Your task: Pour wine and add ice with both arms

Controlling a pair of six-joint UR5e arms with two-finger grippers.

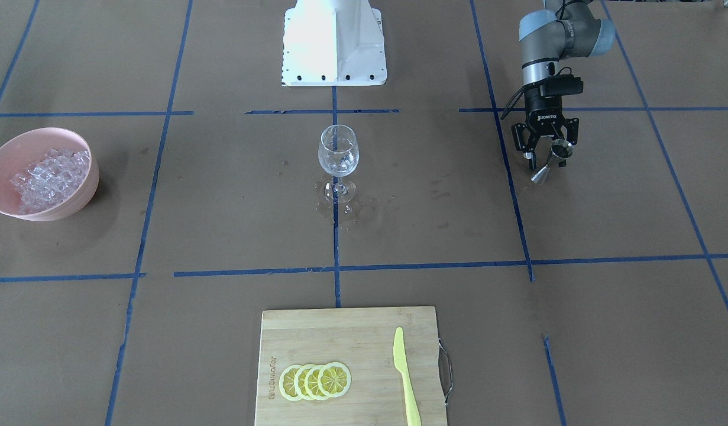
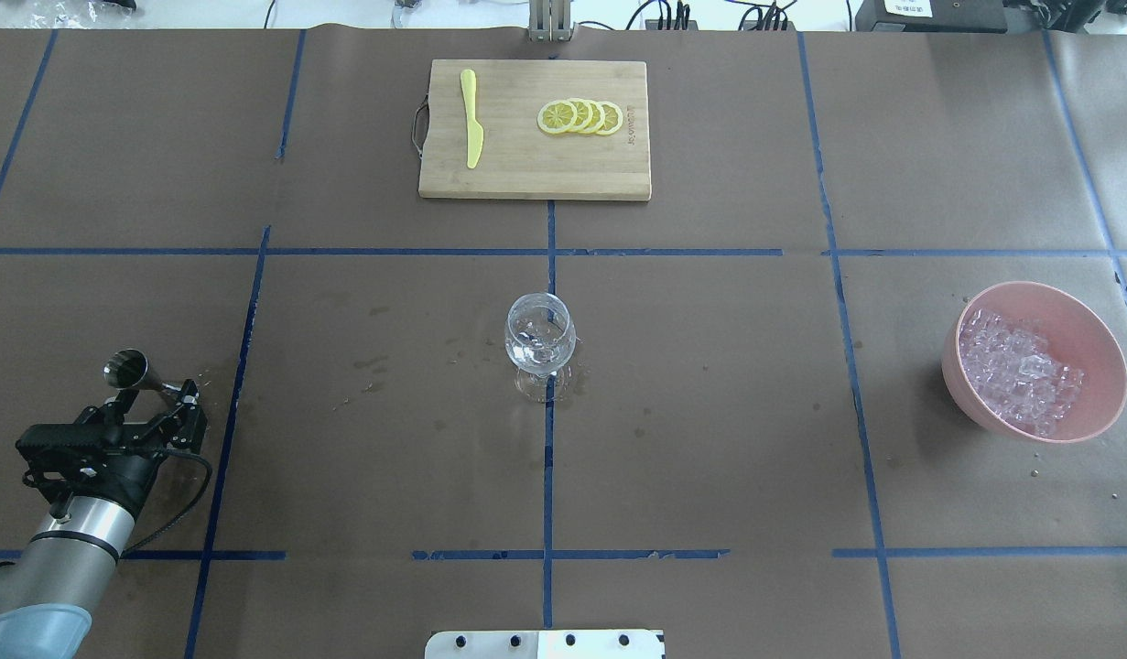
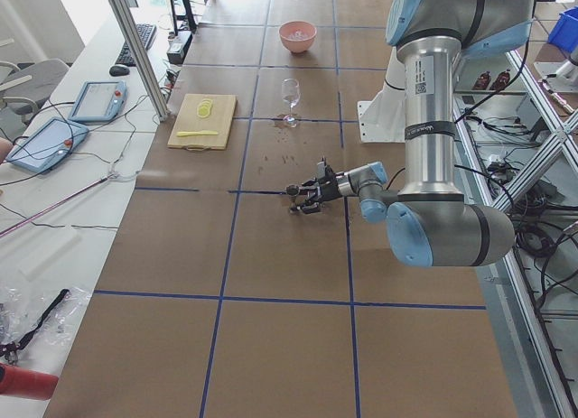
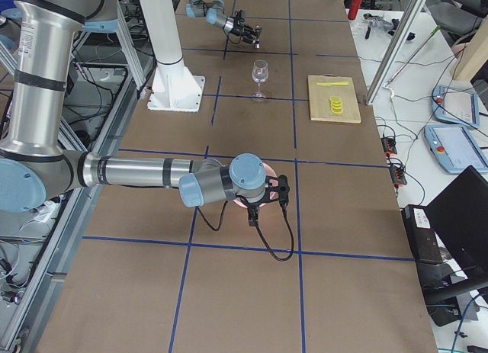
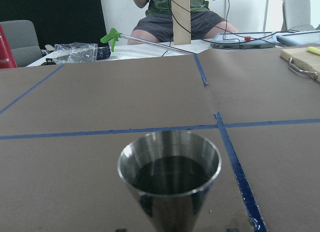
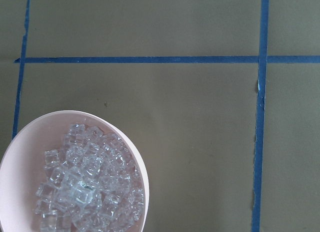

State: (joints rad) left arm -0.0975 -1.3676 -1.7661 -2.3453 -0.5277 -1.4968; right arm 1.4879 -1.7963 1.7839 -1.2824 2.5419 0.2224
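My left gripper is open, low over the table, with its jaws on either side of a steel jigger. The left wrist view shows the jigger upright and holding dark wine. An empty wine glass stands at the table's centre. A pink bowl holds the heap of clear ice. My right gripper shows in the exterior right view, above the bowl; I cannot tell whether it is open or shut. The right wrist view looks down on the ice.
A wooden cutting board on the operators' side carries lemon slices and a yellow knife. Wet marks lie around the glass foot. The white robot base stands behind the glass. A seated person is beyond the table end.
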